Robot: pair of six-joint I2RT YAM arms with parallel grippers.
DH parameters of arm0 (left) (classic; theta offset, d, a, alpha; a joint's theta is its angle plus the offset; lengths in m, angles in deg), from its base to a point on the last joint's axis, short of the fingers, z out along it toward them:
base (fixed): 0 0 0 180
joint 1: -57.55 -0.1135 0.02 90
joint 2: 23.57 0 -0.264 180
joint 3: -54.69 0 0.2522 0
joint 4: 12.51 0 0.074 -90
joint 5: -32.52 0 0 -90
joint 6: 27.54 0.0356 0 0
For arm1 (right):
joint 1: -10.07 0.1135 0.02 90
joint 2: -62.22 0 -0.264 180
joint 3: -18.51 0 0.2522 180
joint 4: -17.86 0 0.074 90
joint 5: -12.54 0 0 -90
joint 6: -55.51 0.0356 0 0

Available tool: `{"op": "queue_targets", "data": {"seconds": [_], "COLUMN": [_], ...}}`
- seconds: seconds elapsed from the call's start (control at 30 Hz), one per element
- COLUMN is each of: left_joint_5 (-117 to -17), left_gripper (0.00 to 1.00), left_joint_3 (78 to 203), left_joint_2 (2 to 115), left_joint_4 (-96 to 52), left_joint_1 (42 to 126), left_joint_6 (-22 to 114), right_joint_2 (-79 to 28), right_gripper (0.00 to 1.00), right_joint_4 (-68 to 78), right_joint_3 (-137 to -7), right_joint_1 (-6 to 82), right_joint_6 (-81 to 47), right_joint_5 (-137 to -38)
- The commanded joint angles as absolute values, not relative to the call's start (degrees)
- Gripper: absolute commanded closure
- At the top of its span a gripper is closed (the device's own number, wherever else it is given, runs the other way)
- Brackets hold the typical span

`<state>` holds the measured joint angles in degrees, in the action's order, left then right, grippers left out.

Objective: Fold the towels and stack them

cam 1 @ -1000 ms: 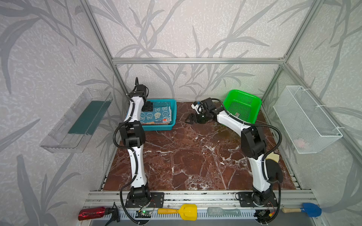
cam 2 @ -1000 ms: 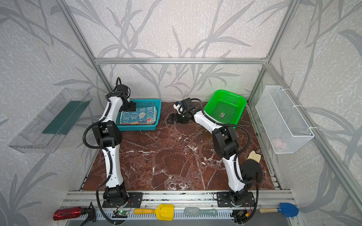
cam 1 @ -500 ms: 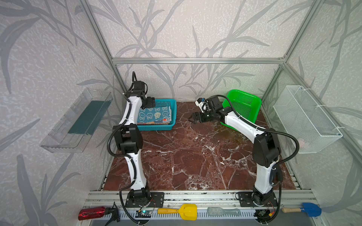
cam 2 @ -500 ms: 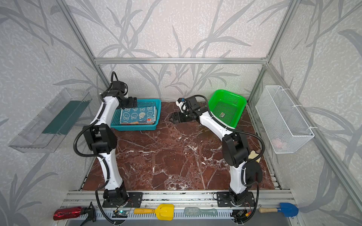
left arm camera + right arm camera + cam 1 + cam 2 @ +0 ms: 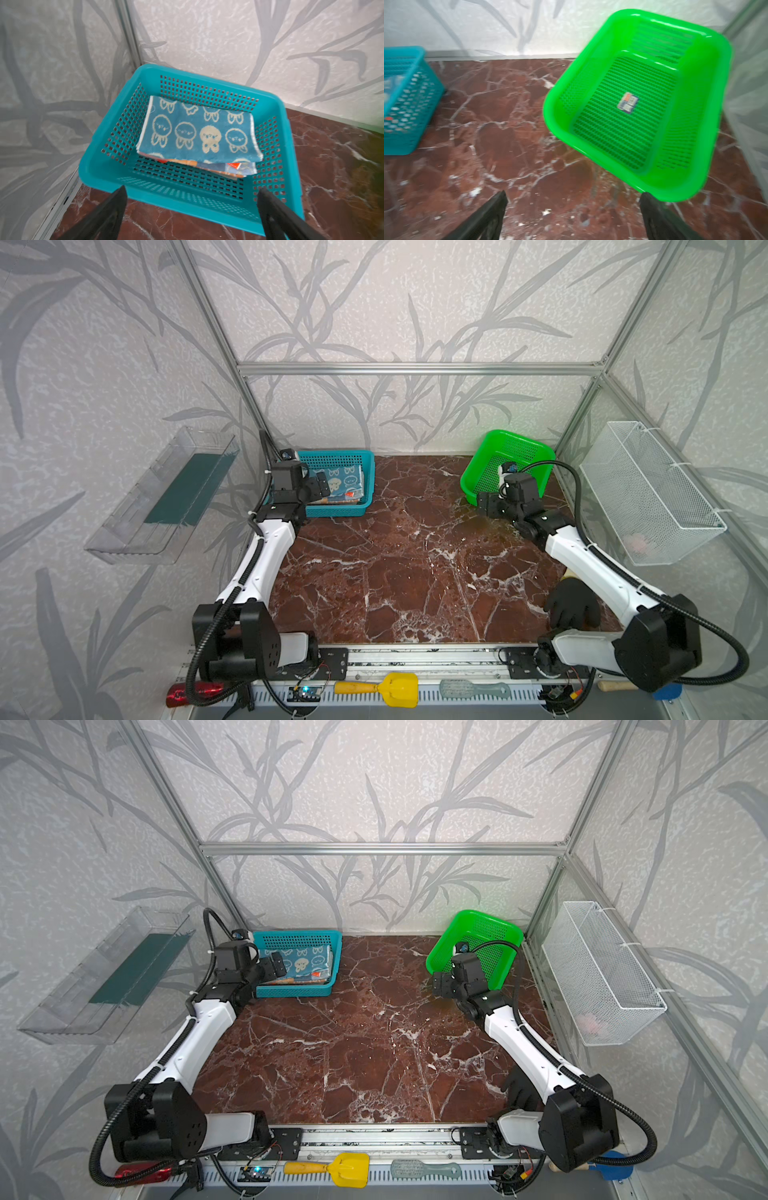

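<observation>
Left gripper (image 5: 192,190) spread, empty; I've backed it off teal basket (image 5: 207,83). Right gripper (image 5: 573,194) spread, empty, withdrawn to near green basket (image 5: 654,25). Folded towels (image 5: 197,128) stacked inside teal basket, blue bunny one topmost. My read: task finished.

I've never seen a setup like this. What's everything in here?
towels: one folded stack, blue bunny one on top, in teal basket
teal basket: one, far left of table
green basket: one, tilted, far right
table: one, red-brown marble
clear tray: one, left wall
wire basket: one, white, right wall
glove: one, black, front right
yellow scoop: one, front rail
blue scoop: one, front rail
brush: one, grey-green, front rail
red object: one, front rail
left hand: black, open, facing teal basket
right hand: black, open, facing green basket
</observation>
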<state>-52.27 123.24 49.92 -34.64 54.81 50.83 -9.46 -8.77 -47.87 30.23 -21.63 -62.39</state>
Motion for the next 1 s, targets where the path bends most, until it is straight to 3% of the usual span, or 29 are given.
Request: {"op": "queue_targets", "data": {"seconds": [0.0,0.13,0.37,0.6,0.7,0.73,0.77,0.8,0.87,0.97], "left_joint_5": [-44.7,-40.2,-43.3,-49.1,-53.7,-54.9,-55.4,-55.8,-56.6,-56.6], "left_gripper": [0.01,0.01,0.01,0.01,0.01,0.01,0.01,0.01,0.01,0.01], "left_joint_3": [112.5,103.7,88.3,87.4,84.8,84.9,86.8,88.9,87.6,88.8], "left_joint_2": [46.1,44.7,49.4,55.6,67.7,66.8,63.1,63.1,66.5,64.7], "left_joint_4": [-21.4,-13.2,10.4,20.4,39.9,39.0,28.3,24.4,33.4,27.4], "left_joint_1": [54.8,54.9,54.9,54.0,51.6,51.3,51.2,51.1,51.3,51.4], "left_joint_6": [50.7,50.4,51.9,57.0,56.5,56.4,55.9,56.1,57.0,56.9], "right_joint_2": [-5.0,-2.8,-5.5,-17.6,-24.5,-26.4,-27.8,-27.6,-26.8,-25.6], "right_gripper": [0.01,0.01,0.01,0.01,0.01,0.01,0.01,0.01,0.01,0.01], "right_joint_4": [4.3,10.0,30.4,54.0,62.1,67.8,72.8,74.3,67.8,53.7], "right_joint_3": [-38.3,-31.0,-19.5,-14.5,-14.3,-12.9,-11.3,-9.8,-11.0,-17.5], "right_joint_1": [30.7,31.1,31.2,29.4,27.6,27.0,26.0,24.6,21.2,17.1], "right_joint_6": [-27.8,-29.0,-35.6,-43.6,-44.5,-44.3,-44.3,-42.7,-39.0,-35.6], "right_joint_5": [-51.0,-49.8,-45.3,-46.2,-49.0,-49.8,-52.1,-54.3,-59.4,-64.8]}}
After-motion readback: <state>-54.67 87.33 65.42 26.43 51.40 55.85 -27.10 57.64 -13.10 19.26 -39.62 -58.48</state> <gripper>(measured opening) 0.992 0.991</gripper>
